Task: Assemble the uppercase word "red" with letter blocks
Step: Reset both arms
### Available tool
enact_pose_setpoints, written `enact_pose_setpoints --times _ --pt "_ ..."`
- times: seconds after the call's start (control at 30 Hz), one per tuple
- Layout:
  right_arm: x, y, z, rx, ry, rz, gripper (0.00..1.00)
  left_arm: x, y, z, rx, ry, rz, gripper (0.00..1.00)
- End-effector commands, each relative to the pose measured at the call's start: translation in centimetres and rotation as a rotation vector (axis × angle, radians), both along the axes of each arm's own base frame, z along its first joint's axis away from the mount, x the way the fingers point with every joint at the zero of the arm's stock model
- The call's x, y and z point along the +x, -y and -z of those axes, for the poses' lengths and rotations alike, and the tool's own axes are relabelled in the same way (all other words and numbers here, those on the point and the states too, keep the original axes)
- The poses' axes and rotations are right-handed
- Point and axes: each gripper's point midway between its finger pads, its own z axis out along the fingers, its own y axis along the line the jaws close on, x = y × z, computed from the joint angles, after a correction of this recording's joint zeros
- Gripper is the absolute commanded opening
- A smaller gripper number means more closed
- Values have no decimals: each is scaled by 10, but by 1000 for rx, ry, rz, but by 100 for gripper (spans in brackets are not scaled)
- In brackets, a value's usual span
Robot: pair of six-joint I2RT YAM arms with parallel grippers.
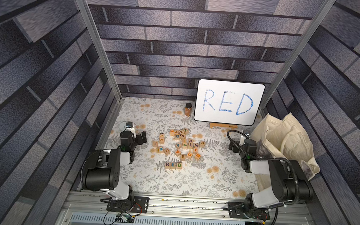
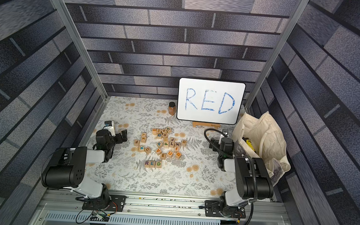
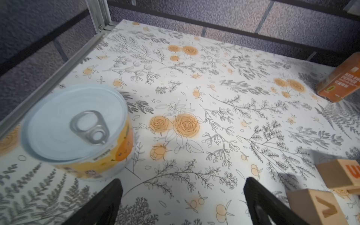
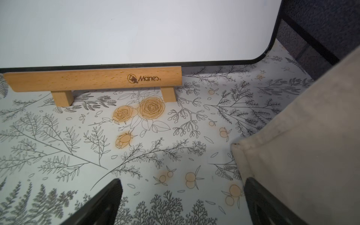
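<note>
Three letter blocks stand side by side in a row near the front middle of the table in both top views: dark-purple R, blue E and green D, reading RED. My left gripper hangs open at the left of the table, well away from the row, and its wrist view shows the left gripper with only floral tabletop between its fingers. My right gripper is open and empty too, at the right beside the cloth bag. In the top views the right arm's wrist mostly hides its fingers.
A loose pile of letter blocks lies behind the row. The white board with RED stands on a wooden easel at the back. A spice jar, a can by the left gripper, and a cloth bag at right.
</note>
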Motion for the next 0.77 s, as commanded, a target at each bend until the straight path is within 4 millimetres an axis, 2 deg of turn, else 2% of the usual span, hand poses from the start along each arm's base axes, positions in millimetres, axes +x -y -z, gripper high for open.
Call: enact_pose_setpoints --times 0.0,0.73 --pt "14 -2 -31 1 137 -21 100 13 -5 -19 71 69 -32 100" --pt "14 -4 -31 1 137 -30 100 12 -5 -19 86 58 -42 100"
